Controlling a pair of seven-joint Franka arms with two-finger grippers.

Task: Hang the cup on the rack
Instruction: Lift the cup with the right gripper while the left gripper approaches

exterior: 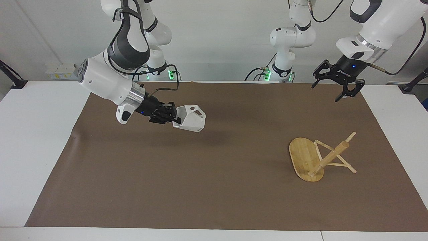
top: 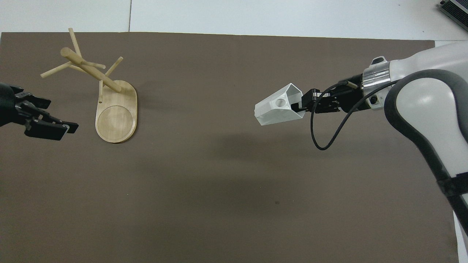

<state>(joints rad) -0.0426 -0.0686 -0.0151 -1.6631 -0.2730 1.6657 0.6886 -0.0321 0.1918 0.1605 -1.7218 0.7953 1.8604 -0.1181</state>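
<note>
Fingertips of my right gripper (exterior: 176, 117) are clamped on the rim of the small matte white faceted cup (exterior: 189, 118), one finger inside the mouth and one outside, so I carry it in the air over the brown mat (exterior: 214, 187) toward the left arm's end of the table. I hold it by the wall and tipped on its side because that leaves the blocky pierced handle (top: 280, 103) free; in the overhead view its hole faces up and away from my fingers, which I judge is what a peg needs to pass through.

My left gripper (exterior: 335, 87) hangs spread open and holding nothing, up over the mat's edge at the left arm's end, with the light bamboo mug rack (exterior: 319, 157) below it and nearer the camera in the facing view. I judge it is there to steady the rack when the cup arrives.

The rack stands on its oval flat base (top: 116, 118), well apart from the cup. Its thick round post (top: 90, 69) rises from one end of the base and thin pegs angle out from it, all bare; nothing hangs there yet.

The mat is plain, smooth and matte, laid over a white table (exterior: 30, 140). A pale wall (exterior: 220, 40) closes the room at the arms' bases
</note>
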